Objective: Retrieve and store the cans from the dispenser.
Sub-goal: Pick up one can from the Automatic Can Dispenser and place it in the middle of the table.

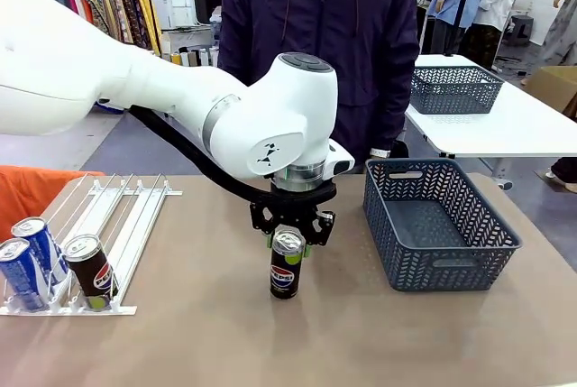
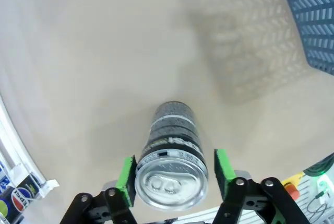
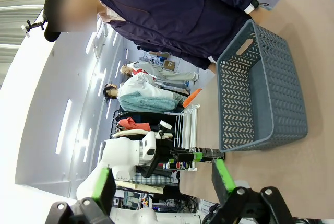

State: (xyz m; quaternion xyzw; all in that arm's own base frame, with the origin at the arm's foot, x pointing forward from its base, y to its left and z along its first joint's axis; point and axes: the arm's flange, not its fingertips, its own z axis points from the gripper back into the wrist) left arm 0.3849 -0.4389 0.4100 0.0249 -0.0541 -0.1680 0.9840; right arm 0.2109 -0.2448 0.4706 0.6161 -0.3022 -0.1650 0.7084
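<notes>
A black Pepsi can stands upright on the table's middle. My left gripper reaches down over its top with a green pad on each side. The right-hand pad stands a little off the can, so the jaws are open. The white wire dispenser lies at the left. Two blue cans and a black can rest at its near stoppers. My right gripper is open in the air with nothing between its fingers.
A dark grey perforated basket with nothing in it sits right of the can. A person stands at the far edge. A second basket rests on a white table behind. Bare tabletop lies in front of the can.
</notes>
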